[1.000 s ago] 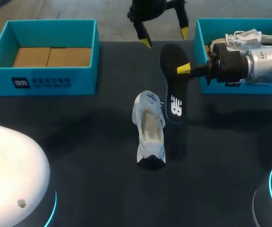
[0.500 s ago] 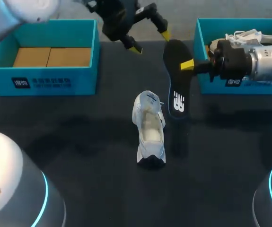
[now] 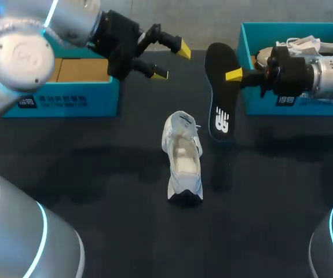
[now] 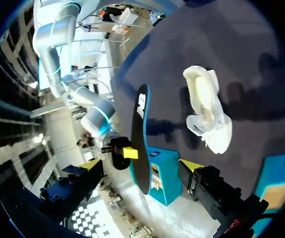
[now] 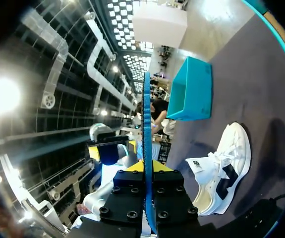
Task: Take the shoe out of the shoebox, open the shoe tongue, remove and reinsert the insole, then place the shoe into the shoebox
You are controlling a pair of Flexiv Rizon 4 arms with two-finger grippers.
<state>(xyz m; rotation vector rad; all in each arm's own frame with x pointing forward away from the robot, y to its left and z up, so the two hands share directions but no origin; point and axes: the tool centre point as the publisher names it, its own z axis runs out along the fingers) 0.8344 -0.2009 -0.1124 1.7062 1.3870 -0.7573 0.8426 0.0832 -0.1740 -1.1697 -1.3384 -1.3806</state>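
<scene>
**Insole out and in the right jaws; shoe on the surface between the boxes**

- Shoe [image 3: 183,157]: white, upright on its sole near the middle of the dark surface [image 3: 97,174], opening facing up. It's outside both boxes and nothing touches it. The left wrist view [image 4: 206,111] and the right wrist view [image 5: 224,168] both show it alone on the surface.
- Insole [image 3: 219,92]: black, out of the shoe and held clear of the surface just beside the shoe, on its right. Its logo end hangs lowest, near the shoe's far end.
- Right arm [image 3: 322,78]: comes in across the right shoebox [image 3: 259,107]. The right jaws pinch the insole from both sides near its upper half, with one yellow fingertip [image 3: 234,74] showing against it. In the right wrist view we see the insole edge-on [image 5: 146,163], clamped between the fingers.
- Left arm [image 3: 44,35]: reaches over the left shoebox [image 3: 68,101]. The left jaws are spread wide with nothing between them, hovering above the surface off that box's far right corner. They're well apart from the shoe and short of the insole. From the left wrist the insole [image 4: 141,139] sits ahead of the fingers.
- Second shoe [image 3: 305,45]: white, lies in the right shoebox behind the right arm.
- Left shoebox holds only cardboard inserts [image 3: 76,69].
</scene>
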